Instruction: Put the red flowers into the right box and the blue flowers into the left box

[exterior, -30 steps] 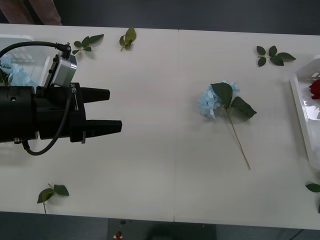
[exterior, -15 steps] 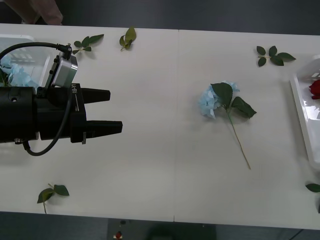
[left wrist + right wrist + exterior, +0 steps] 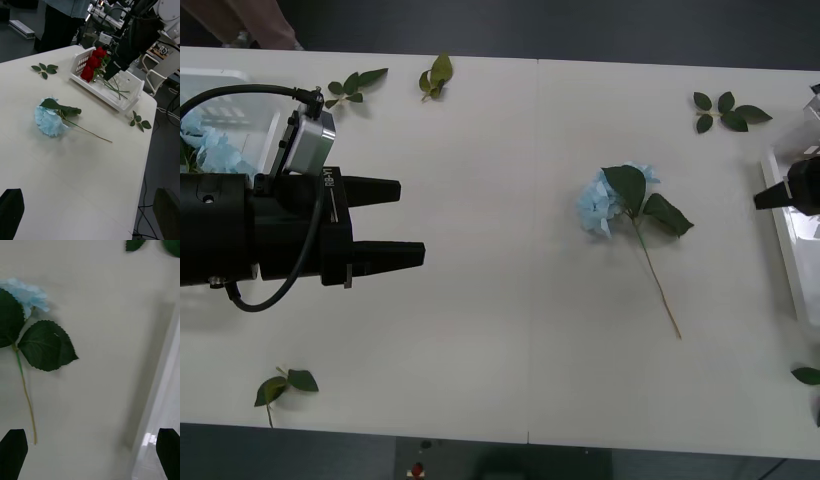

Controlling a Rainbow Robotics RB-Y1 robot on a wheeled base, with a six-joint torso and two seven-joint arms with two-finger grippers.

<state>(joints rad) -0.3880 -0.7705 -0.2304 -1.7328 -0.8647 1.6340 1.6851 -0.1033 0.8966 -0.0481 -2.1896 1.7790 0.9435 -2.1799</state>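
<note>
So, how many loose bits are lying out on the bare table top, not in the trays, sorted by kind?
Blue flowers: 1
Green leaf sprigs: 5
Total: 6

The right gripper (image 3: 760, 201) now reaches in from the right edge, over the right box (image 3: 778, 215); it hides the red flowers there.
</note>
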